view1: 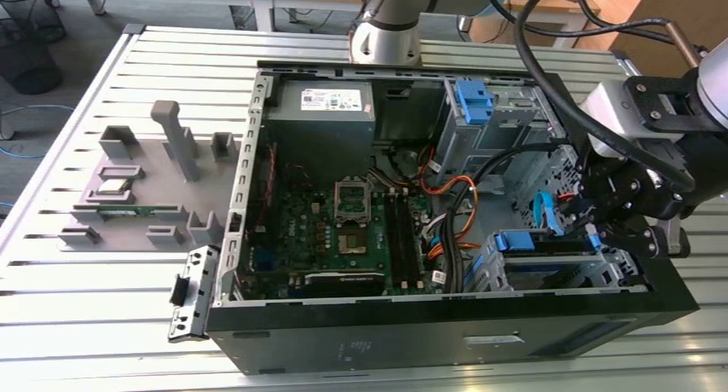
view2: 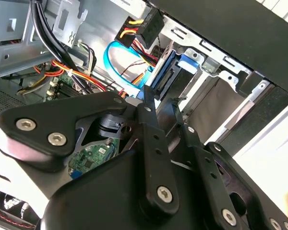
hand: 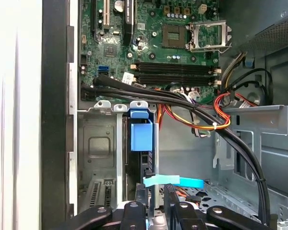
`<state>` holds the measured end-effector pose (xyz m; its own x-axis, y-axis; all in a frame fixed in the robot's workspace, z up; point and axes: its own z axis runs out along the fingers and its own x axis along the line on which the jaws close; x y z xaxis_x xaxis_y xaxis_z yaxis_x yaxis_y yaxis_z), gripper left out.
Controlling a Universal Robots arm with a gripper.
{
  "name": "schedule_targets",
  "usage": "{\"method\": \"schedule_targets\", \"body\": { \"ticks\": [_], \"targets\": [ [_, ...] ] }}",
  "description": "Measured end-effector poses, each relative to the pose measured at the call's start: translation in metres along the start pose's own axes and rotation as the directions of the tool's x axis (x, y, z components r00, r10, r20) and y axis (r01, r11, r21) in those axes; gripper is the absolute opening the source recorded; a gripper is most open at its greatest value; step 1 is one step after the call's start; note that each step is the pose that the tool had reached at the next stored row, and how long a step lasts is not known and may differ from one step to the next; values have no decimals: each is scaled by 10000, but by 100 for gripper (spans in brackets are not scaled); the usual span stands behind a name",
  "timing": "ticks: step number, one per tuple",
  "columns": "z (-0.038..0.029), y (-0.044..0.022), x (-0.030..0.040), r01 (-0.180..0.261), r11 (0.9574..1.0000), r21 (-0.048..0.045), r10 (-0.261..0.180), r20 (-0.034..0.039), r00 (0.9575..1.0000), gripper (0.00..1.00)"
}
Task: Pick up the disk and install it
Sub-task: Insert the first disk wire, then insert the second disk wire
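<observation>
Hovering end effector (view1: pixel 620 230) near the seated disk (view1: pixel 546 243).

Arm (view1: pixel 671 111) reaches in from the exterior view's right, wrist bent down. Gripper (view1: pixel 620 230) points downward, low at that side. In the second wrist view, fingers (view2: pixel 151 139) stand close together, narrow gap between.
</observation>
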<state>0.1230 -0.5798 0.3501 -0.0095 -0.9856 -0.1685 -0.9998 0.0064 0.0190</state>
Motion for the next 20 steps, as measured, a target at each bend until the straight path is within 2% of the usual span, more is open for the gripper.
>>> {"method": "schedule_targets", "body": {
  "ticks": [5,7,20],
  "targets": [
    [-18,-1,-3,1,10000,0,-1,3,10000,29],
    [-56,0,-10,1,10000,0,-1,1,10000,29],
    [-74,-5,-21,1,10000,0,-1,1,10000,29]
  ]
}}
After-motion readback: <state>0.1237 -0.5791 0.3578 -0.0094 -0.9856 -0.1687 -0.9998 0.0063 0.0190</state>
